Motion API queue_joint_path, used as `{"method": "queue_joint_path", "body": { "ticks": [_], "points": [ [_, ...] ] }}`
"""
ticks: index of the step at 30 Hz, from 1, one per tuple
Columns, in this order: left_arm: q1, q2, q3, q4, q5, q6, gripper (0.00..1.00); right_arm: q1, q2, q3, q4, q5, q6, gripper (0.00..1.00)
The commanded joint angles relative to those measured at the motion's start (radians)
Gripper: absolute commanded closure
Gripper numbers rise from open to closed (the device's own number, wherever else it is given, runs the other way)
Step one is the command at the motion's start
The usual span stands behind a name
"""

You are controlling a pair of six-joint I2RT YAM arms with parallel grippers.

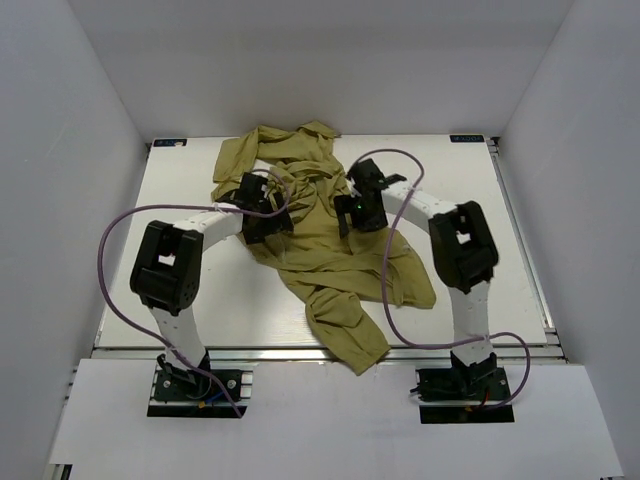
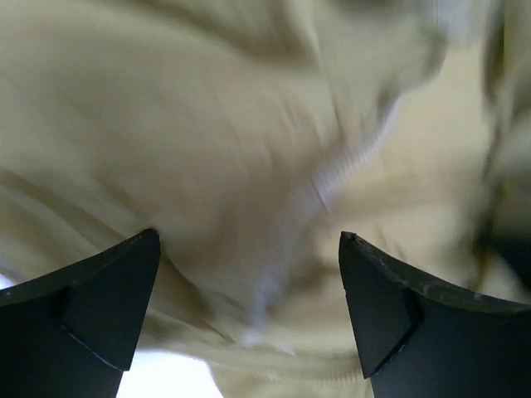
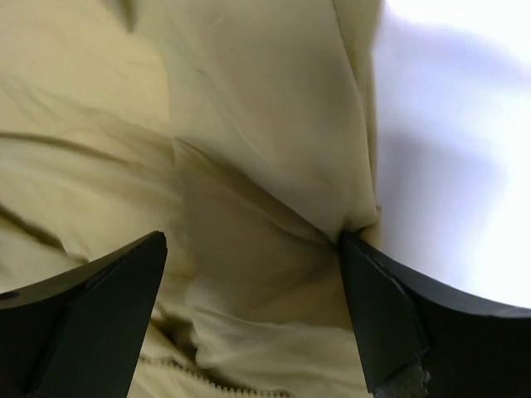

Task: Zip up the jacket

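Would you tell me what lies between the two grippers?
Only wrinkled fabric of the jacket fills the gap between the left gripper and the right gripper, in the top view.

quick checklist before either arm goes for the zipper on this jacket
1. Left gripper open: ok, jaws apart, nothing between them.
2. Right gripper open: ok, jaws apart over the fabric, nothing pinched.
3. Zipper teeth in view: ok, a pale toothed line runs under the left gripper, though blurred.
4. Zipper pull found: cannot tell, none shows in any view.
5. Jacket lying flat: not ok, it is crumpled and one end hangs over the table's near edge.
6. Two front edges lined up: cannot tell, folds hide them.
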Motion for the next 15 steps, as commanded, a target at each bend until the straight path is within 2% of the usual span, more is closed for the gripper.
{"method": "queue_joint_path", "body": {
  "ticks": [1, 3, 4, 7, 8, 11, 12, 13, 15],
  "points": [
    [0.05, 0.061, 0.051, -0.026, -0.06, -0.007, 0.02, 0.001, -0.128, -0.263, 0.008, 0.017, 0.093, 0.11],
    [0.052, 0.107, 0.112, -0.032, -0.132, 0.003, 0.02, 0.018, -0.202, -0.412, 0.092, -0.038, 0.13, 0.1],
    [0.053, 0.134, 0.143, -0.047, -0.146, 0.011, 0.02, 0.032, -0.276, -0.548, 0.112, -0.052, 0.165, 0.11],
    [0.055, 0.278, 0.337, -0.085, -0.159, 0.059, 0.02, 0.141, -0.418, -0.737, 0.148, -0.072, 0.217, 0.11],
    [0.055, 0.362, 0.398, -0.086, -0.137, 0.078, 0.02, 0.224, -0.447, -0.767, 0.155, -0.078, 0.228, 0.11],
    [0.05, 0.489, 0.635, -0.021, 0.063, 0.134, 0.02, 0.367, -0.504, -0.787, 0.198, -0.185, 0.271, 0.11],
    [0.047, 0.574, 0.698, -0.005, 0.103, 0.143, 0.02, 0.386, -0.504, -0.776, 0.25, -0.225, 0.274, 0.11],
    [0.041, 0.62, 0.833, 0.026, 0.192, 0.158, 0.02, 0.399, -0.491, -0.759, 0.279, -0.268, 0.272, 0.11],
    [0.018, 0.743, 0.969, 0.061, 0.254, 0.183, 0.02, 0.408, -0.455, -0.662, 0.316, -0.361, 0.231, 0.11]
  ]
}}
